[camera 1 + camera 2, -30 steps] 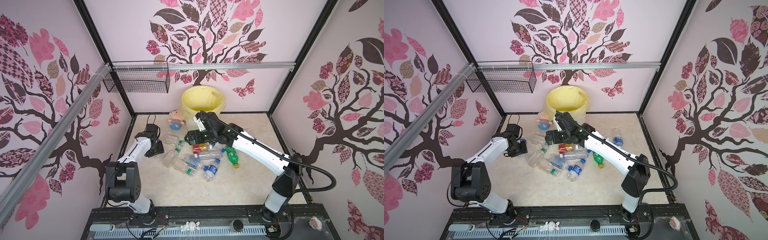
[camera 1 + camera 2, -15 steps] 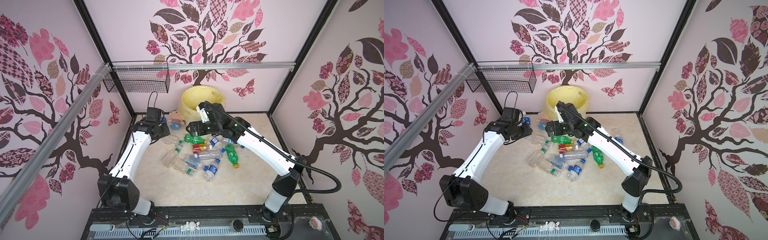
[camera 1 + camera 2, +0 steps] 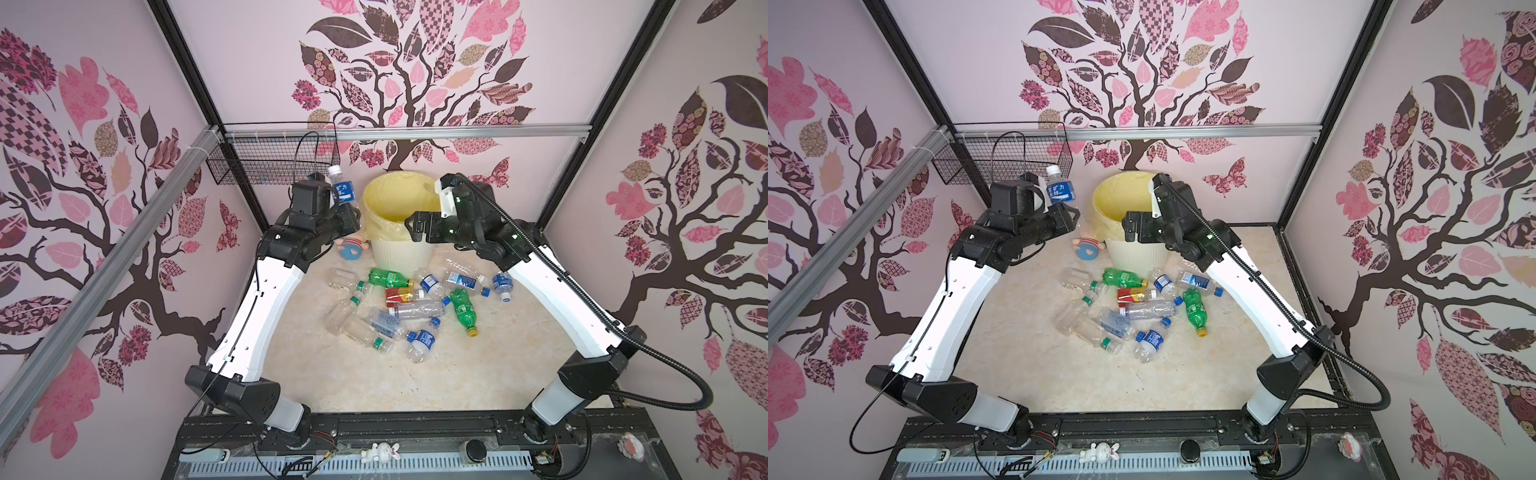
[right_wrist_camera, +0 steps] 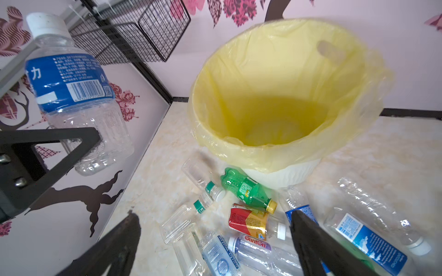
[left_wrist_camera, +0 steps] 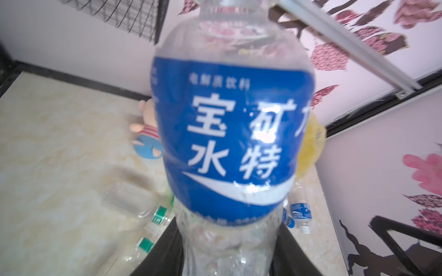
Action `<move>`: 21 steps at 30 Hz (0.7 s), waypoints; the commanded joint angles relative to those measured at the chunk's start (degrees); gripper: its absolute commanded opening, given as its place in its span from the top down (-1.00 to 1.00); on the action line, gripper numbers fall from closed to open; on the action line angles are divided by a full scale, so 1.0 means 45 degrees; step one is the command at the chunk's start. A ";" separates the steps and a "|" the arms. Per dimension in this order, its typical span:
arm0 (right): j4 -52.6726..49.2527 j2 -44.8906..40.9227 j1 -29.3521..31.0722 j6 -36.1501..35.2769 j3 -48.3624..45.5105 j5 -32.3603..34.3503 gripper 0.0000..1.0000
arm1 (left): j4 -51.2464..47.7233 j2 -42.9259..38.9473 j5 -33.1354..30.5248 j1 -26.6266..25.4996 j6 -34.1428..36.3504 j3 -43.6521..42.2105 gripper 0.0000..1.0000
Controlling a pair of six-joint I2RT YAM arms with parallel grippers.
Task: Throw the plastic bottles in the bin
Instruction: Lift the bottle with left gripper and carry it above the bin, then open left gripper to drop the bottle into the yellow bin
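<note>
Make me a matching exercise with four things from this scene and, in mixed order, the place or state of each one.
1 blue-labelled bottle
2 red-labelled bottle
3 plush doll
4 bin

a lined with a yellow bag
b lying in the bottle pile
c held up by the left gripper
d lying alone beside the bin

Pairs: 1-c, 2-b, 3-d, 4-a

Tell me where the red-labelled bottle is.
In both top views the red-labelled bottle lies near the centre of the pile, in front of the bin, between a green bottle behind it and a clear bottle nearer the camera.
</note>
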 commanded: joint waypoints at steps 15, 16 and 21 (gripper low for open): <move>0.1349 -0.2254 -0.0288 -0.1399 0.0565 0.2519 -0.99 | 0.3553 0.2468 -0.1395 -0.2755 0.3468 0.5286 -0.10; 0.1360 -0.2299 -0.0311 -0.1424 0.0516 0.2586 -1.00 | 0.3649 0.2568 -0.1410 -0.2758 0.3488 0.5372 -0.11; 0.1367 -0.2513 -0.0366 -0.1327 -0.0071 0.2582 -1.00 | 0.3809 0.3472 -0.1753 -0.2712 0.3084 0.5355 -0.15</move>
